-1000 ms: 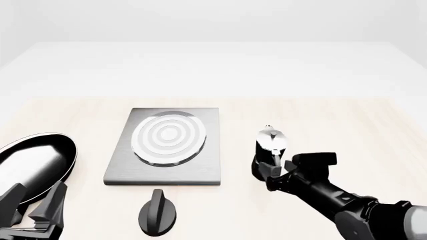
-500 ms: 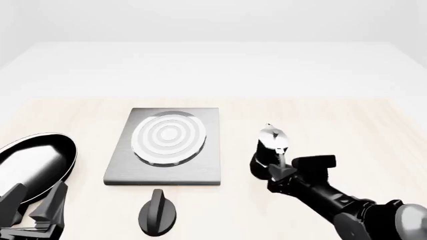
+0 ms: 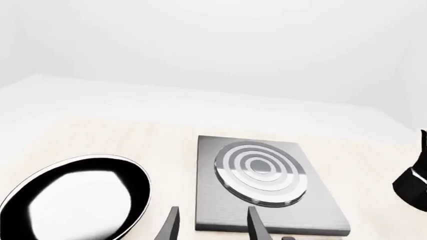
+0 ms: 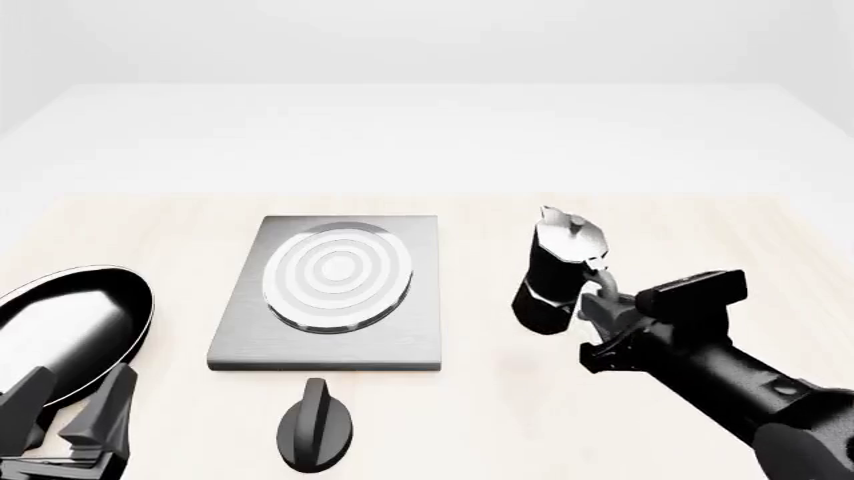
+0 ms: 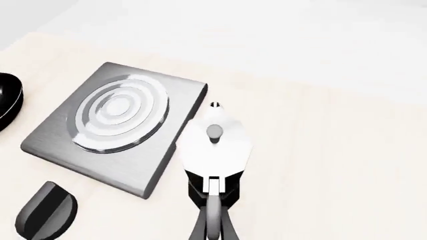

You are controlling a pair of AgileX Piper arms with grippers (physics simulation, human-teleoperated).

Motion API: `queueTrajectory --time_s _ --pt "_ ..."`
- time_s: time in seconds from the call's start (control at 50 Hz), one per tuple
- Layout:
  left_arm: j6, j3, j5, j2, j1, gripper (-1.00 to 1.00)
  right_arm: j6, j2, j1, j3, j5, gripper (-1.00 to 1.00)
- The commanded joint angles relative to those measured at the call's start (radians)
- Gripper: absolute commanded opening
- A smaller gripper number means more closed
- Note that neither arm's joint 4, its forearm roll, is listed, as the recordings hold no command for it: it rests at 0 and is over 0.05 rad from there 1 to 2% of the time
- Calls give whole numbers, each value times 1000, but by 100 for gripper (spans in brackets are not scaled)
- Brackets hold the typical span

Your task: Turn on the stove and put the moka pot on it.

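The moka pot [image 4: 557, 268], black with a silver lid, hangs above the table just right of the stove. My right gripper [image 4: 598, 297] is shut on its loop handle; from the right wrist the pot [image 5: 215, 146] shows from above, with the fingers [image 5: 212, 220] pinched on the handle. The stove [image 4: 336, 292] is a dark-grey slab with silver rings, also seen from both wrists [image 5: 117, 126] [image 3: 261, 181]. Its black round knob [image 4: 316, 425] [image 5: 47, 211] lies in front of it. My left gripper [image 4: 64, 425] [image 3: 212, 229] rests open at the near left, holding nothing.
A glossy black frying pan [image 4: 67, 322] [image 3: 75, 197] lies left of the stove, right by my left gripper. A dark shape [image 3: 415, 177] shows at the edge of the left wrist view. The light wooden table [image 4: 694, 230] ends at a white backdrop.
My right gripper has risen and drifted slightly right, lifting the moka pot off the table. The left arm, stove, knob and pan have not moved.
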Motion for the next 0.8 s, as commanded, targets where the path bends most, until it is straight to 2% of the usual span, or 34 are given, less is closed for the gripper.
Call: queueTrajectory --time_s 0.02,0.28,0.58,0.8 --pt "2 -4 13 -15 -5 100 -49 -216 19 -123 261 -100" --pt "-4 -12 36 -35 2 100 -40 -166 104 -231 320 -100" --pt "-17 -12 46 -67 -11 100 -80 -47 186 -324 317 -100" --pt "-31 -6 47 -72 -4 100 -76 46 225 -400 300 -100"
